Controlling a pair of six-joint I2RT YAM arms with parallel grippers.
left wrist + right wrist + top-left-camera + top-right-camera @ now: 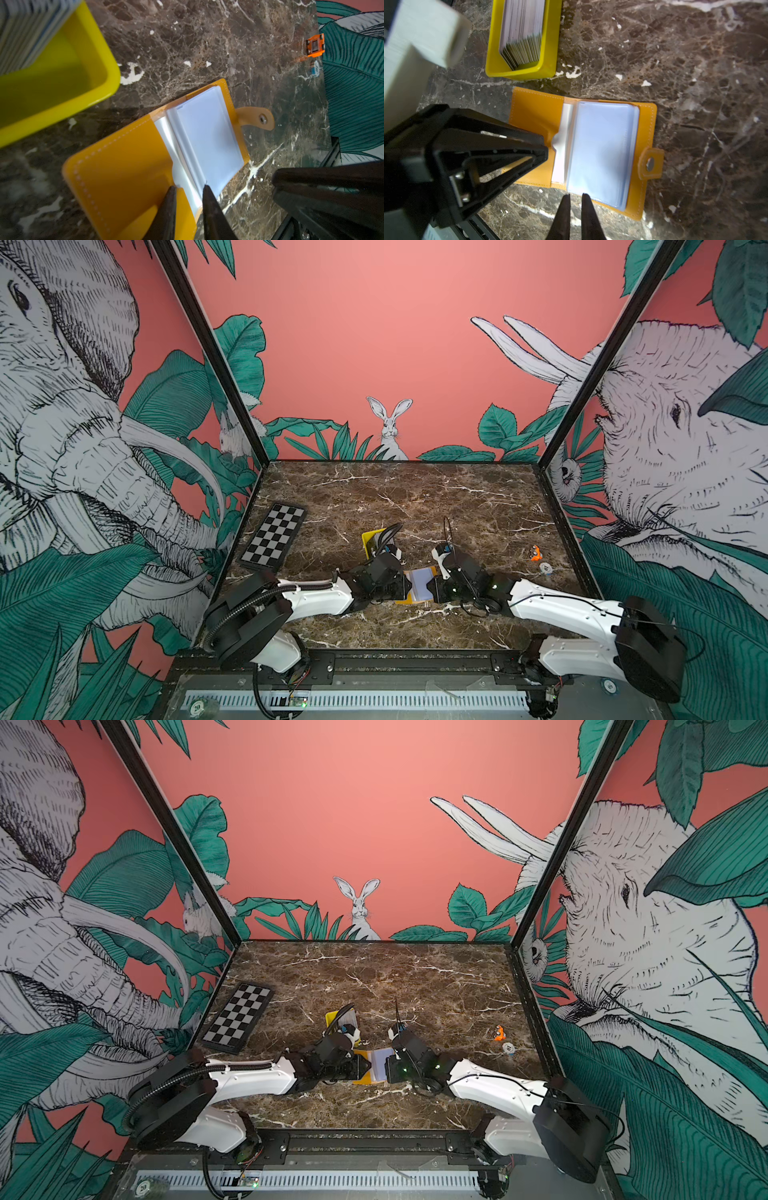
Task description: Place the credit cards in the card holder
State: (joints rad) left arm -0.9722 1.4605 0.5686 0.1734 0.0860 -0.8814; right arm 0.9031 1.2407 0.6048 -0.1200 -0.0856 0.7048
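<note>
1. Looking at both top views, we see the orange-yellow leather-like folding card holder (405, 599) (360, 1078) lying open on the brown marble worktop (415, 497), between the two grippers.
2. Its clear plastic sleeves (602, 145) face up. The snap tab (651, 164) lies flat on the side of the right arm.
3. The left gripper (189, 187) has its fingers a little apart. The inner edge of the cover and a loose clear sleeve are between them. We cannot tell if the fingers pinch them or only touch them.
4. The right gripper (575, 195) has its fingers almost closed, with only a thin slit and nothing in it. The tips are just beside the near edge of the sleeves, and we cannot tell if they touch it.
5. The credit cards (521, 31), a stack of thin rectangular cards with grey edges, stand leaning on their edges in the bright yellow plastic open tray (550, 41). The tray stands near the card holder, with a strip of bare worktop between them.
</note>
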